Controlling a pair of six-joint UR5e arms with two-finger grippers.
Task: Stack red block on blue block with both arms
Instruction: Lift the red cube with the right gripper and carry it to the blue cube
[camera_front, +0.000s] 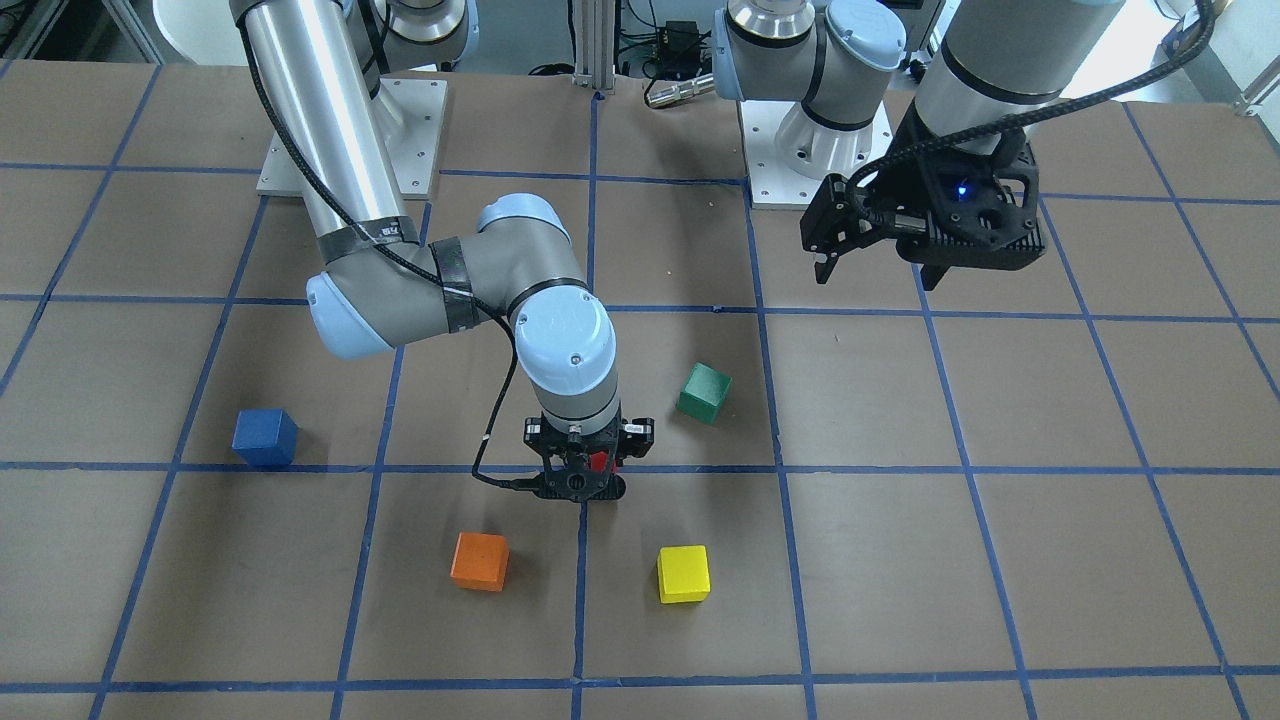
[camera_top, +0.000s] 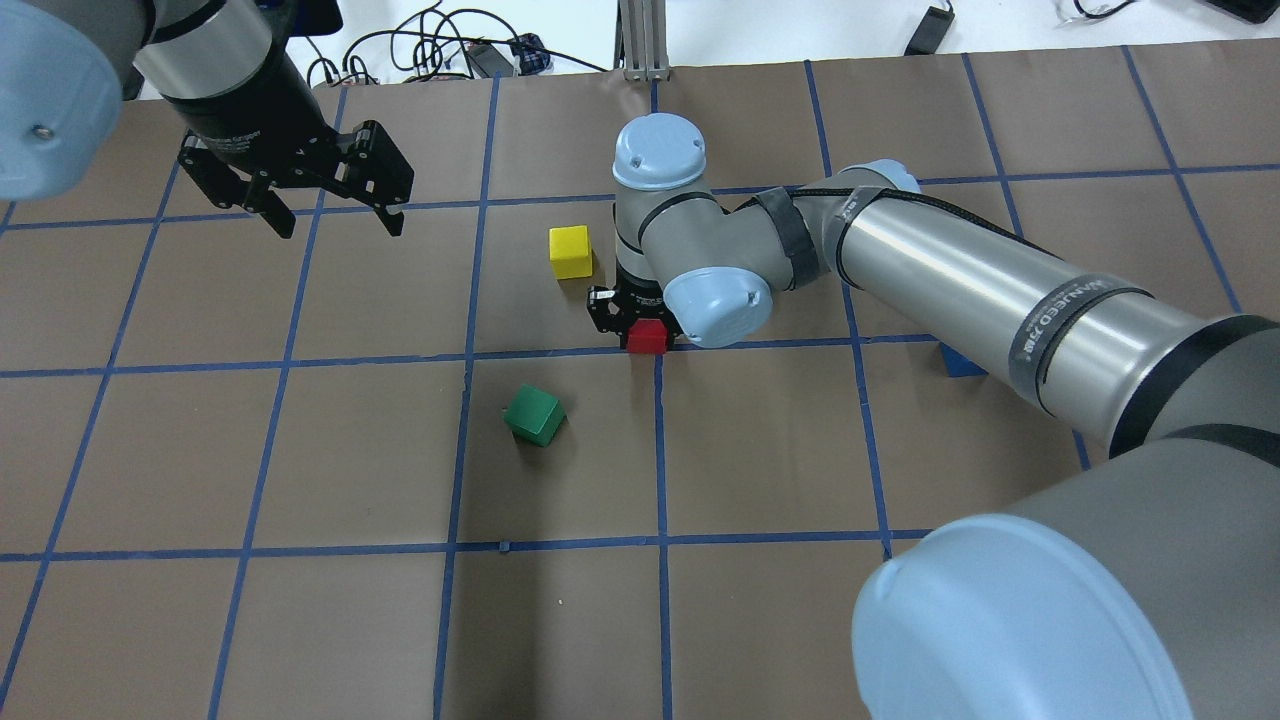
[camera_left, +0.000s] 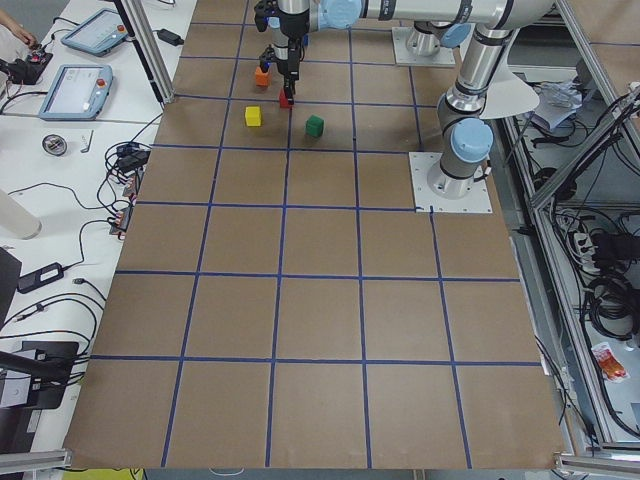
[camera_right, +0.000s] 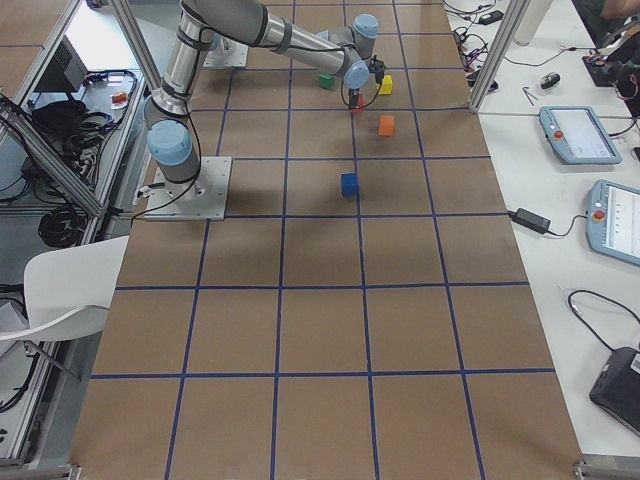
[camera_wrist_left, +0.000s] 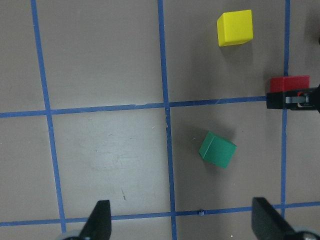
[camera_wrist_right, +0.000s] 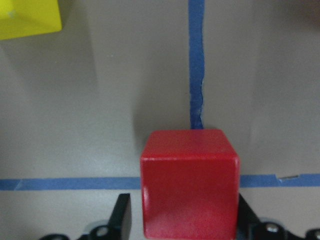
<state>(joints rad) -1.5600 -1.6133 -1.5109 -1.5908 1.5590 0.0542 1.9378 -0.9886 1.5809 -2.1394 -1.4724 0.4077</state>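
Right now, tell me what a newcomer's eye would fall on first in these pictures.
The red block at a blue tape crossing, with the right hand straddling it. Then the left hand, hanging open and empty above the table, and the blue block sitting alone, apart from the green cube, yellow cube and orange cube.

Blue block (camera_top: 960, 366) mostly hidden behind right arm (camera_top: 950, 280), yellow block (camera_wrist_right: 25, 17) cropped at corner

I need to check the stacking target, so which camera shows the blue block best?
The exterior front-facing view: the blue block sits whole and unobstructed. Overhead shows only a corner behind the right arm; exterior right shows it small; I cannot find it elsewhere.
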